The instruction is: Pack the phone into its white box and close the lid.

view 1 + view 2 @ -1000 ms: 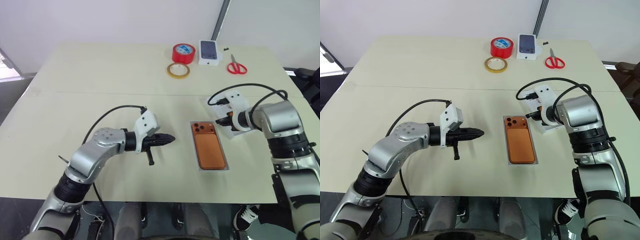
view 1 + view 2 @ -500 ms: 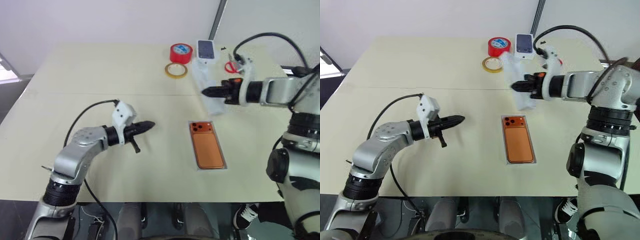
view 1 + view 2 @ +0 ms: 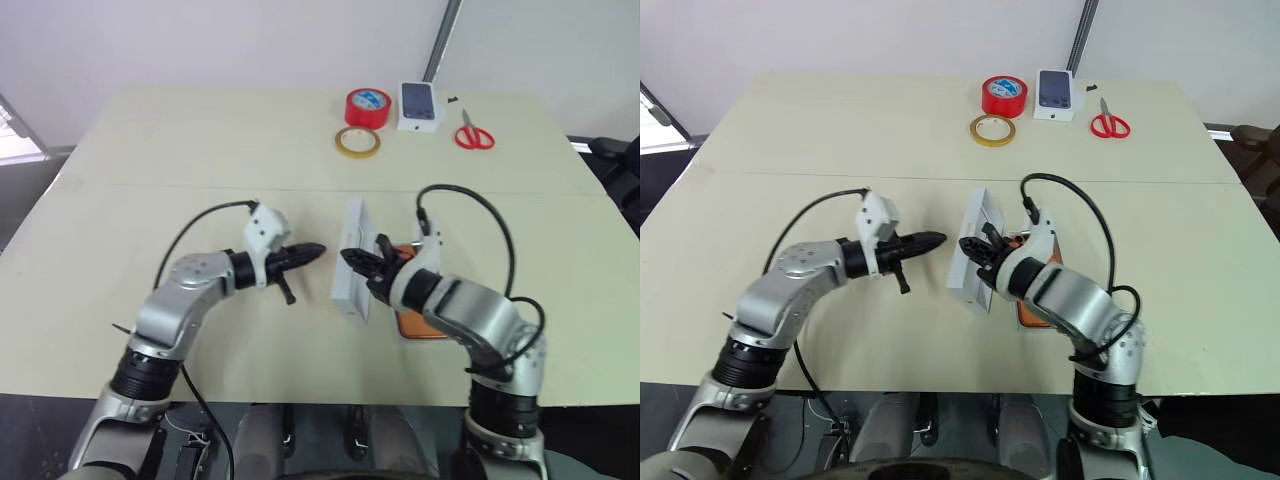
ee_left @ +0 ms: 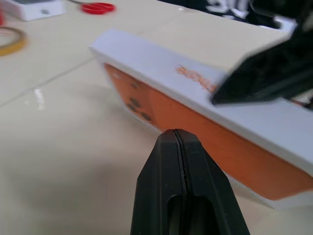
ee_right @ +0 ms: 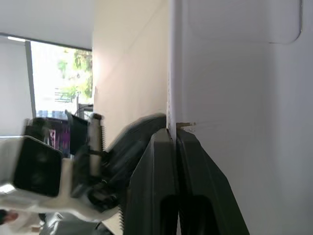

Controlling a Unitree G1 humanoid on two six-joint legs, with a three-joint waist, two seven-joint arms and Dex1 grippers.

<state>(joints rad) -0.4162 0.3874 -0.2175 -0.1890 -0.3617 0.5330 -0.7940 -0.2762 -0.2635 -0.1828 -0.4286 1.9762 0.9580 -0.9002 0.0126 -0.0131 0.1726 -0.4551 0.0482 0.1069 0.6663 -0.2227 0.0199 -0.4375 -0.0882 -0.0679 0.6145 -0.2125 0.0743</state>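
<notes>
While the right gripper (image 3: 980,250) pinches the tilted lid (image 3: 968,250), the left gripper (image 3: 936,239) points level, closed.

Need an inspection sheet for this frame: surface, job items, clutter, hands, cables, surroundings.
Surface: beige table, seam across the middle.
Job items: orange phone lies in its white box; lid held tilted on edge just left of it, not yet on.
Clutter: red tape roll, yellow tape ring, small printed box, red scissors, all at the far edge.
Hands: left hand shut, empty, pointing at the lid; right hand pinching the lid's edge.
Cables: black cable looping over each forearm.
Surroundings: white wall, grey pole.
</notes>
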